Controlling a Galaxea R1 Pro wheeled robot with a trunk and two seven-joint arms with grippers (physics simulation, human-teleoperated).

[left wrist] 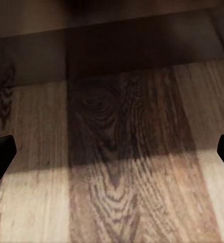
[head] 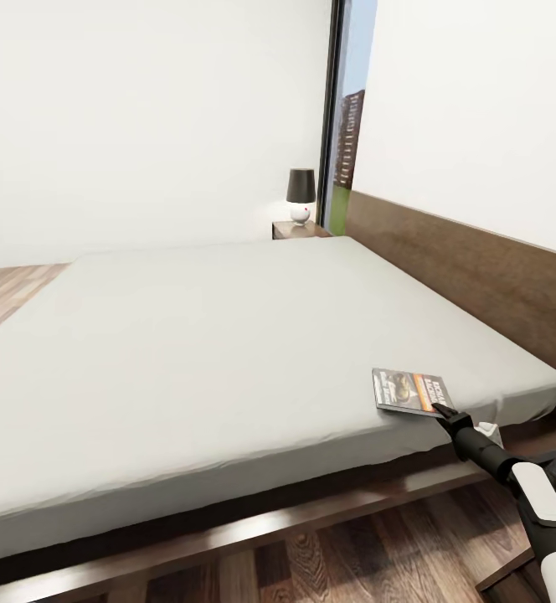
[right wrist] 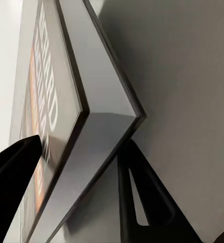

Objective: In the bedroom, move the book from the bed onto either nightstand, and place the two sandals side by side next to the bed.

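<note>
Wide pale bed point(head: 228, 335) across the bedroom, headboard at right. Far off beside it, nightstand point(head: 299, 229) bearing a lamp point(head: 301, 194). Near right mattress corner: book point(head: 410, 391), lying flat. Right gripper point(head: 442, 410) straddling its corner, fingers either side. Left gripper point(left wrist: 112, 152) spread wide over plank floor point(left wrist: 117, 167).

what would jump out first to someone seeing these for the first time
The big pale grey bed takes up most of the head view, with its dark headboard along the right. Near the mattress's front right corner lies the small dark book with an orange band, and the right claw has one finger over its cover and one under its corner. Beyond the bed, a black-shaded lamp stands on the nightstand.
</note>
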